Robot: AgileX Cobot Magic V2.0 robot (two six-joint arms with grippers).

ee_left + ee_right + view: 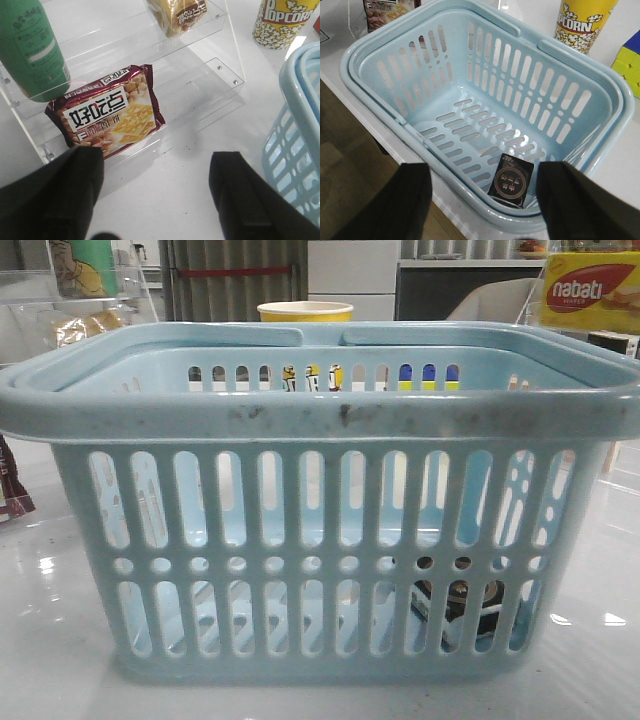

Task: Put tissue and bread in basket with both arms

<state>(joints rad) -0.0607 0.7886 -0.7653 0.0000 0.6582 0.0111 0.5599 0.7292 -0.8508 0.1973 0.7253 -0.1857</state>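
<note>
Tissue (511, 179) is seen flat in a basket (370, 50) corner; bread (177, 15) sits shelved; left gripper (156, 192) and right gripper (482, 200) are spread, empty.

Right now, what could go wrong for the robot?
The bread sits up on a clear shelf, and a maroon cracker pack lies nearer the open left end effector, so it might grab the wrong pack. The shelf's see-through edges are hard to see, so a finger could bump them. The tissue is already in the basket, and the right end effector hangs well above the rim but could knock it on the way down.
</note>
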